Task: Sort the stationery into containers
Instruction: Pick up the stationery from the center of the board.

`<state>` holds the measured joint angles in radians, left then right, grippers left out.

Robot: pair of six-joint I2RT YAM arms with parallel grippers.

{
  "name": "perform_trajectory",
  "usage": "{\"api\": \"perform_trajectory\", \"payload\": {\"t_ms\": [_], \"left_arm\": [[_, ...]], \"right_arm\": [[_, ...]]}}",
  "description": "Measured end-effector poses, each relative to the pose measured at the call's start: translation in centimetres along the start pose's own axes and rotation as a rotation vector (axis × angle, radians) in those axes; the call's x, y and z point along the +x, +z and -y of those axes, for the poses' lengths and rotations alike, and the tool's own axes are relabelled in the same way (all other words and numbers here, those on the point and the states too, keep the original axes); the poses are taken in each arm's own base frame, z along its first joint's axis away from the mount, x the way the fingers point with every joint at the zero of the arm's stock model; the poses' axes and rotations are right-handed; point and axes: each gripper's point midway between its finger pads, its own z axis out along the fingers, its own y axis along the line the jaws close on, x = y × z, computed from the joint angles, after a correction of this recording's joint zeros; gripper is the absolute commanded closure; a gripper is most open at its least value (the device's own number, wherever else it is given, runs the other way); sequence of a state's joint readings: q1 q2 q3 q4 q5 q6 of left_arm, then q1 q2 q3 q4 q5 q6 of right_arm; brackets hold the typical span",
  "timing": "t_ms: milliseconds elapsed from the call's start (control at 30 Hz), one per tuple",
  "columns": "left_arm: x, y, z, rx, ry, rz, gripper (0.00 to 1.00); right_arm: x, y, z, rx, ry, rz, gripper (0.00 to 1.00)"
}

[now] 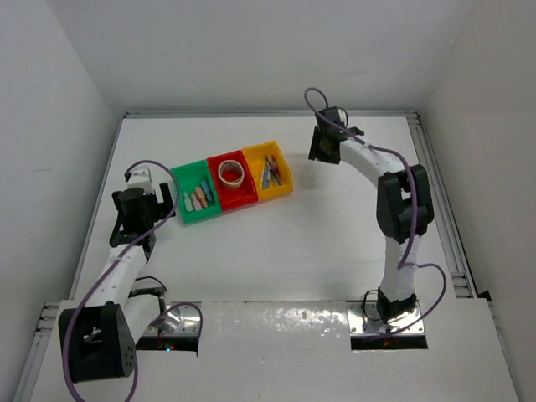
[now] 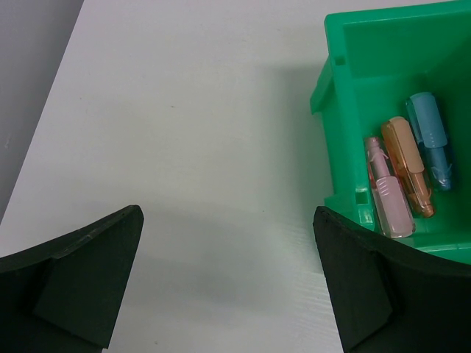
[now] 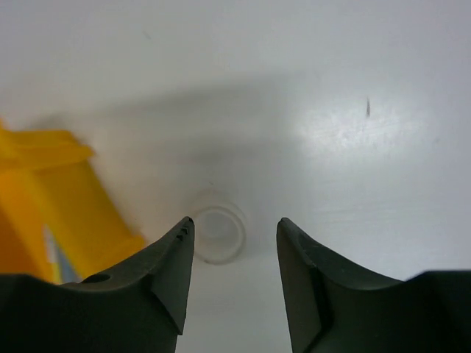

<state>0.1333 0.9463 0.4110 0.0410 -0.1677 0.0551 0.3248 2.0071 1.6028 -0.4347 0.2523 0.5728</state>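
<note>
Right wrist — a pale, translucent tape ring (image 3: 217,234) lies flat.

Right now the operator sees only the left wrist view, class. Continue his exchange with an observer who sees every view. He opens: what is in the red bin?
Observer: The red bin holds a tan tape roll.
Operator: And the yellow bin?
Observer: The yellow bin holds pens.
Operator: Is anything left out?
Observer: A clear ring lies on the table, right of the yellow bin, before the half-open right tool.
</note>
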Motion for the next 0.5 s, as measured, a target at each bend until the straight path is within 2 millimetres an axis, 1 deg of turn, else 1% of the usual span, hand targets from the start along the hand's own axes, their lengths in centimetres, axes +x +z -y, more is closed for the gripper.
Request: {"api": "perform_trajectory", "payload": {"t_ms": [100, 167, 233, 300, 400, 433, 500], "left_arm": [[0.0, 0.0, 0.0, 0.002, 0.000, 0.000, 0.01], [0.0, 0.0, 0.0, 0.003, 0.000, 0.000, 0.01], [0.0, 0.0, 0.0, 0.003, 0.000, 0.000, 0.01], [0.0, 0.0, 0.0, 0.002, 0.000, 0.000, 0.01], [0.0, 0.0, 0.0, 0.001, -0.001, -0.001, 0.01], [0.0, 0.0, 0.0, 0.002, -0.001, -0.001, 0.01], [0.0, 0.0, 0.0, 0.002, -0.001, -0.001, 0.01]], "right_arm": [[4.5, 2.1, 1.6, 0.050, -0.004, -0.116, 0.51], [7.0, 2.9, 1.6, 0.059, -0.018, -0.181, 0.52], [8.0, 3.4, 1.4, 0.054, -0.022, -0.210, 0.53], [8.5, 3.6, 1.0, 0.040, -0.022, -0.223, 0.54], [8.8, 3.9, 0.7, 0.031, -0.015, -0.225, 0.61], [8.8, 4.1, 0.7, 0.031, -0.012, -0.226, 0.66], [9.1, 4.6, 0.7, 0.035, -0.005, -0.230, 0.69]]}}
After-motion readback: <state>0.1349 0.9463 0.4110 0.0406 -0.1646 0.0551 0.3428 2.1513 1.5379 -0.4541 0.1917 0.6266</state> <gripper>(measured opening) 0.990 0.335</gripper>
